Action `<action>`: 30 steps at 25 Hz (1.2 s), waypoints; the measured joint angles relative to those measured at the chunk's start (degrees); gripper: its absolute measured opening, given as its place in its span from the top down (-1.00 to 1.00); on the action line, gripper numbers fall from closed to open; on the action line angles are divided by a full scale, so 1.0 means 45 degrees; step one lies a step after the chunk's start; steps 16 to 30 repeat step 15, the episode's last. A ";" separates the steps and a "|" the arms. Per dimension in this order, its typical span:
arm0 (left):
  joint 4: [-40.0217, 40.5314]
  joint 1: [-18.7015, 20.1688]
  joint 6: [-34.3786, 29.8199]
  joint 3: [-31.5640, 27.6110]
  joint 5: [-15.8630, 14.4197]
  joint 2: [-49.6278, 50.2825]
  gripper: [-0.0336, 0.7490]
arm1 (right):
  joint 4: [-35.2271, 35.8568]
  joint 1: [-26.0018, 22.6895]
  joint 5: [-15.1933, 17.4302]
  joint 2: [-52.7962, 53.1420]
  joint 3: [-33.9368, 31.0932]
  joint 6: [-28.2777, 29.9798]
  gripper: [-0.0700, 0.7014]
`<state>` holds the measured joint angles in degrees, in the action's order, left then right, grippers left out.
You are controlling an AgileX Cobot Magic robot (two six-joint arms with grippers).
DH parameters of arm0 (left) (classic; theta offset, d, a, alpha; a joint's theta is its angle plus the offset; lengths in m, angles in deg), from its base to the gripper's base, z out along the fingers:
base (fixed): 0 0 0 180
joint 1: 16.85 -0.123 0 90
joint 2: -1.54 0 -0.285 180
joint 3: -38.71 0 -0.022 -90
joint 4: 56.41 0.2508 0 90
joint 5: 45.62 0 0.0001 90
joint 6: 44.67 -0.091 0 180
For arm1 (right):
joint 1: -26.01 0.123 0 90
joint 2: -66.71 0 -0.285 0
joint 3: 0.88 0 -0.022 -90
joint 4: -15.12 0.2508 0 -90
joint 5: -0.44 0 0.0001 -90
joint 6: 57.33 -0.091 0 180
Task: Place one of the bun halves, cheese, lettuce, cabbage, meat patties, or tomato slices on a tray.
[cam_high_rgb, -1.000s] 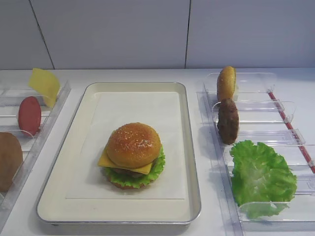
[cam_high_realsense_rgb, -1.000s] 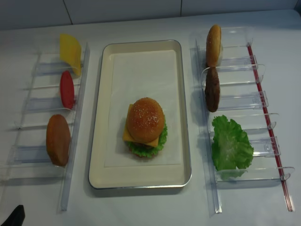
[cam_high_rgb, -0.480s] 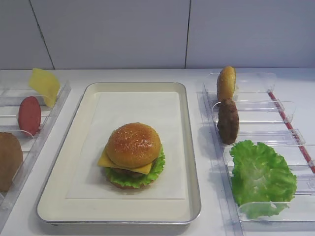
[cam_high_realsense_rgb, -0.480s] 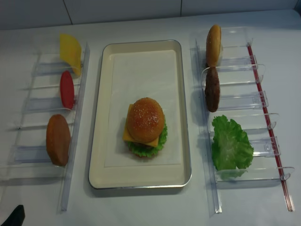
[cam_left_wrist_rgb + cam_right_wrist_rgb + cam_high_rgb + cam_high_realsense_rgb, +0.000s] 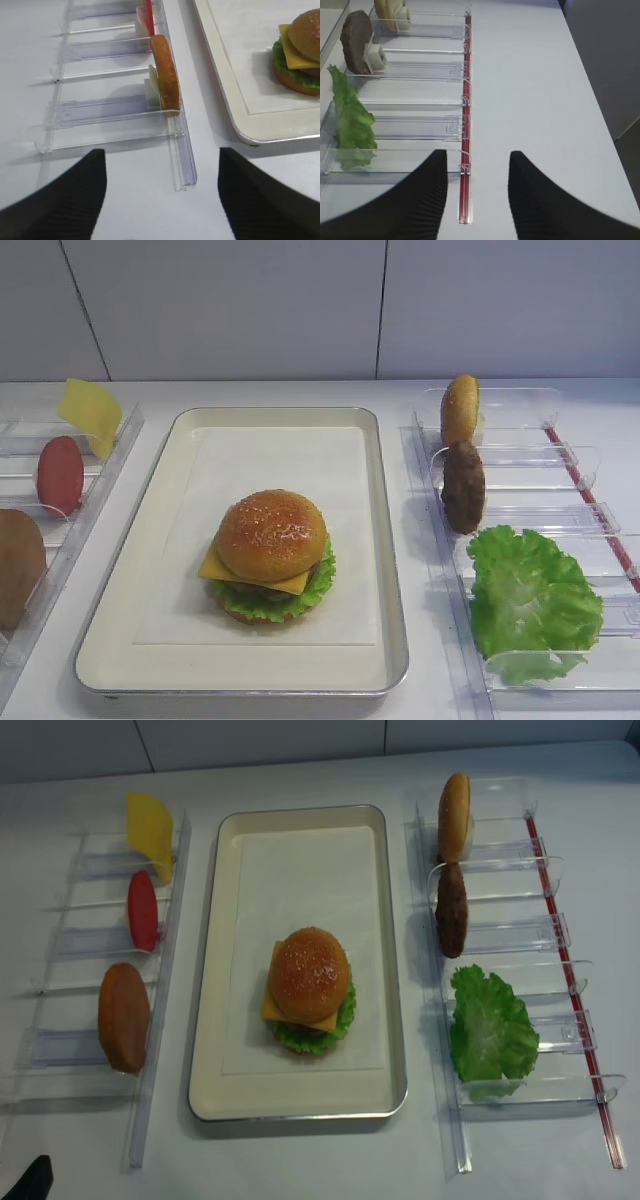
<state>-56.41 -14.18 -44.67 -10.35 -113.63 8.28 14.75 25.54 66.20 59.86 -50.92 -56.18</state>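
Observation:
On the silver tray (image 5: 392,540) stands a stacked burger: a sesame bun half (image 5: 271,533) on top, with cheese (image 5: 214,569), lettuce (image 5: 322,585) and a bottom bun under it. The right rack holds a bun half (image 5: 460,410), a meat patty (image 5: 463,486) and loose lettuce (image 5: 530,595). The left rack holds cheese (image 5: 90,412), a tomato slice (image 5: 60,474) and a bun half (image 5: 166,75). Cabbage is out of view. My right gripper (image 5: 477,161) hovers open and empty short of the right rack's near end. My left gripper (image 5: 162,156) stands wide open and empty, short of the left rack.
Two clear plastic ridged racks (image 5: 500,935) (image 5: 85,940) flank the tray. A red strip (image 5: 465,130) runs along the right rack's outer side. White tabletop (image 5: 540,90) stretches right of it to the table edge. A white wall closes the back.

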 joint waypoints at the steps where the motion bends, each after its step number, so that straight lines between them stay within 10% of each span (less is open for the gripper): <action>1: 0.0000 0.0000 0.0000 0.0000 0.0000 0.0000 -0.19 | 0.0000 0.0000 0.0000 0.0000 0.0000 0.0000 -0.02; 30: 0.0000 0.0000 0.0000 0.0000 0.0000 0.0000 -0.19 | 0.0000 0.0000 0.0000 0.0000 0.0000 0.0000 -0.02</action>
